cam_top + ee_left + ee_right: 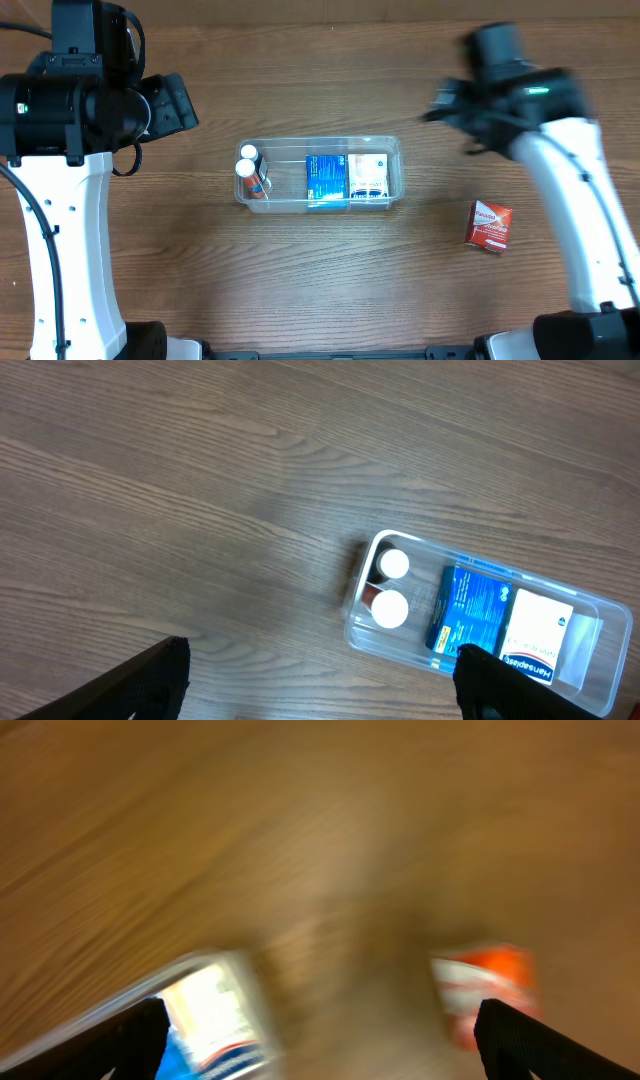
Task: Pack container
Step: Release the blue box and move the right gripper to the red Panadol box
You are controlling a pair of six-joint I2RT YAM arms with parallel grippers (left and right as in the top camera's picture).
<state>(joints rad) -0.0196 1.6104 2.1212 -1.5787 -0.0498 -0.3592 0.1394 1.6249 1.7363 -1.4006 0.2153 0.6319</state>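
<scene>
The clear plastic container (392,152) stands mid-table. It holds two white-capped bottles (247,162), a blue box (326,178) and a white box (368,176). It also shows in the left wrist view (610,660) and, blurred, in the right wrist view (215,1010). A red and white box (489,225) lies on the table to the right, also blurred in the right wrist view (485,985). My left gripper (325,680) is open and empty, above the table left of the container. My right gripper (320,1040) is open and empty, high between the container and the red box.
The wooden table (320,290) carries the container and the red box. My left arm (70,200) stands at the left edge and my right arm (580,200) at the right edge.
</scene>
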